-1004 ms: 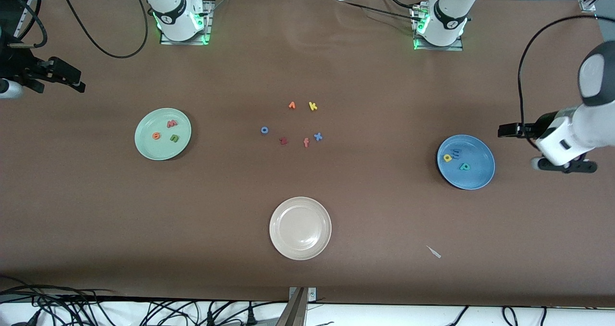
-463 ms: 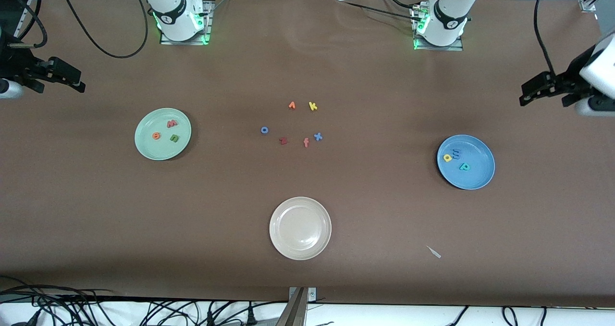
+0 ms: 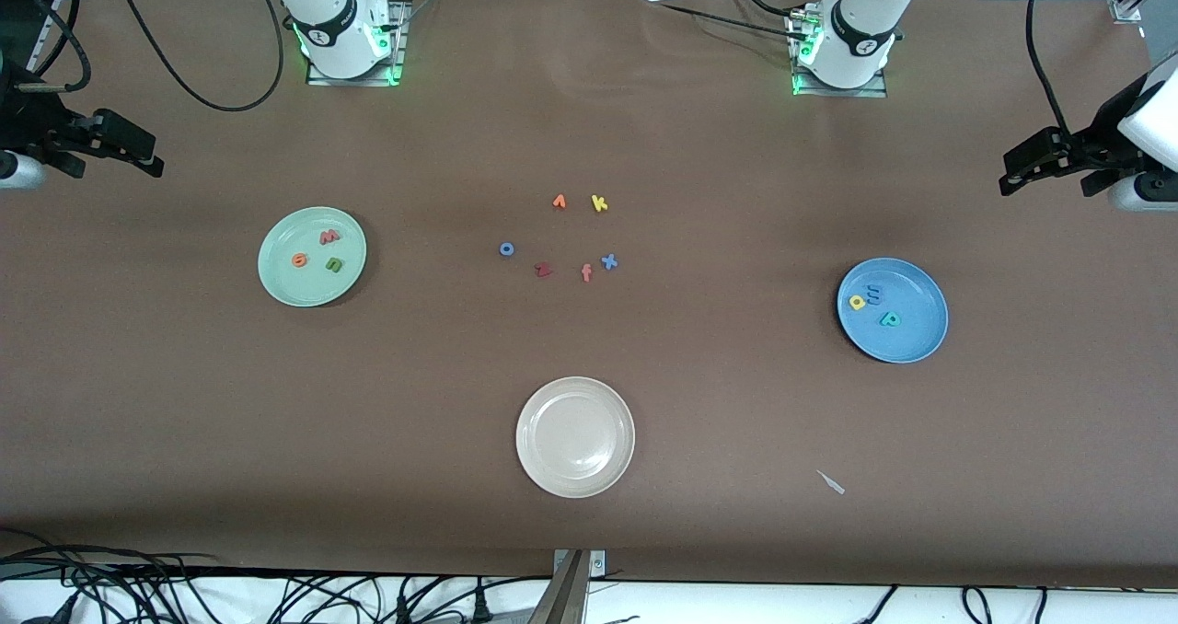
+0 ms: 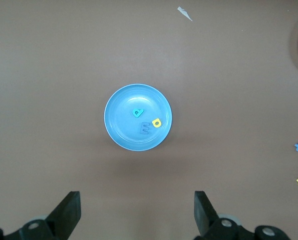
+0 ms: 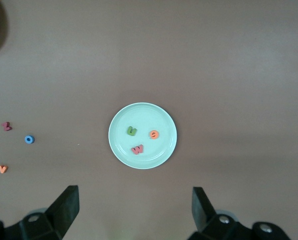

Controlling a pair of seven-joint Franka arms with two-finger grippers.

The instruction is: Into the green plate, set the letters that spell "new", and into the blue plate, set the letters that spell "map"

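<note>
The left gripper [image 3: 1045,166] has drawn up and away from the blue plate [image 3: 911,343] toward the left arm's end of the table [image 3: 589,514] — a second ago it hung just beside the plate. That reads as a finished job: the blue m [image 3: 873,294], yellow a [image 3: 857,303] and teal p [image 3: 889,319] lie in the blue plate, and the green n [image 3: 333,264], orange e [image 3: 299,260] and pink w [image 3: 329,236] lie in the green plate [image 3: 276,279]. Both pairs of jaws stand wide open and hold nothing — the right gripper [image 3: 129,150] waits near the green plate, touching nothing.
</note>
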